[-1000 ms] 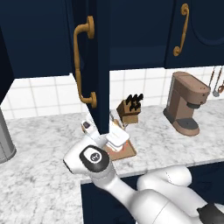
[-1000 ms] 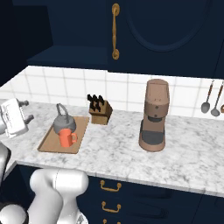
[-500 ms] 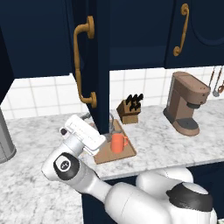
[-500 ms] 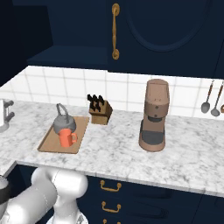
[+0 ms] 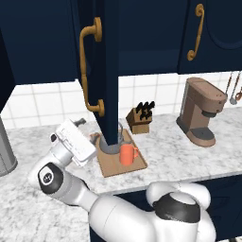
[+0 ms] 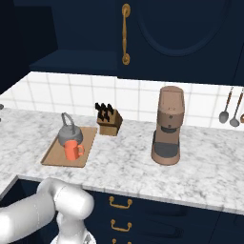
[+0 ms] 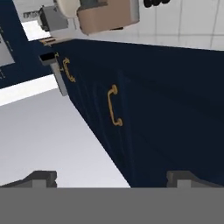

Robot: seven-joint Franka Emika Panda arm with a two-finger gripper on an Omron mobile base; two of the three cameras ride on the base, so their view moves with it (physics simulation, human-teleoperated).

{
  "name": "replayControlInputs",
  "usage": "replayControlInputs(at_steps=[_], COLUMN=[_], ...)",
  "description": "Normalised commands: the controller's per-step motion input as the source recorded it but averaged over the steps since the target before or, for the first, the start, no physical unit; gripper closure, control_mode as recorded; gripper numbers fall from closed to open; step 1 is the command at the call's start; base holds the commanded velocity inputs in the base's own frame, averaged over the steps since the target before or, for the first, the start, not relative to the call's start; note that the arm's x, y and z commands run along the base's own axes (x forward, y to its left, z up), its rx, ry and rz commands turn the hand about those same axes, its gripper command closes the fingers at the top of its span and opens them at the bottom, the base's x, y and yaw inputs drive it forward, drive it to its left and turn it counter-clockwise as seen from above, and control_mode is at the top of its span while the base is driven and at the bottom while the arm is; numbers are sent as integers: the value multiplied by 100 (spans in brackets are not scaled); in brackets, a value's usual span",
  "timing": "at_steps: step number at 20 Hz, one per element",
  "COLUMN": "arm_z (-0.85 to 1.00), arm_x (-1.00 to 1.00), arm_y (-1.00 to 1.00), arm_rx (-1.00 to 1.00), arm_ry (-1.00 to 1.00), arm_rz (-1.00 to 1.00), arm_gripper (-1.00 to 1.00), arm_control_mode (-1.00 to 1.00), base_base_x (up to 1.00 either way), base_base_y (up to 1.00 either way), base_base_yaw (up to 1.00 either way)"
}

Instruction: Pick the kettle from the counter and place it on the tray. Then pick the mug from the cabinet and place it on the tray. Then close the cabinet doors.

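- Tool [image 7: 111, 177]: in the hand view two dark fingertips [image 7: 40, 178] rise at the bottom edge, set wide apart, with nothing between them.
- In the left base view the white hand [image 5: 73, 142] sits over the tabletop [image 5: 189, 156], just at 9 o'clock of the tray [image 5: 111, 163] and apart from it.
- Kettle [image 6: 70, 131]: stands on the tray at its rear; the mug [image 6: 72, 150] stands at 6 o'clock of it, just beside it, also on the tray. Both lie at 3 o'clock of the hand in the left base view.
- Cabinet door [image 5: 101, 71]: hangs open, edge-on in the left base view, its lower edge hiding part of the kettle; a long brass handle [image 5: 87, 71] runs down its face.
- A second door [image 5: 210, 33] at 1 o'clock is shut against the cabinet.
- Open room: bare marble lies at 6 o'clock of the tray and between the knife block [image 6: 108, 119] and the coffee machine [image 6: 167, 126]. A grey cylinder [image 5: 5, 151] stands at the 9 o'clock edge.
- Change since the earlier frame: the hand has swung away from the tray toward 9 o'clock; the mug and kettle are unmoved.
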Motion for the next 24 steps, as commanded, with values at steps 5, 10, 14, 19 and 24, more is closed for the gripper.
replayControlInputs(at_steps=[5, 10, 14, 19, 24], arm_z=[14, 27, 40, 46, 46], arm_x=[-2, -6, -14, -23, -21], arm_y=[32, 29, 8, -4, -40], arm_rx=[-6, -1, 0, 0, 0], arm_ry=[-6, -12, -14, -9, -1], arm_rz=[-14, -12, -16, -13, 0], arm_gripper=[-100, -100, -100, -100, -100], arm_control_mode=[-100, -100, -100, -100, -100], base_base_x=[0, 0, 0, 0, 0], base_base_y=[0, 0, 0, 0, 0], base_base_yaw=[0, 0, 0, 0, 0])
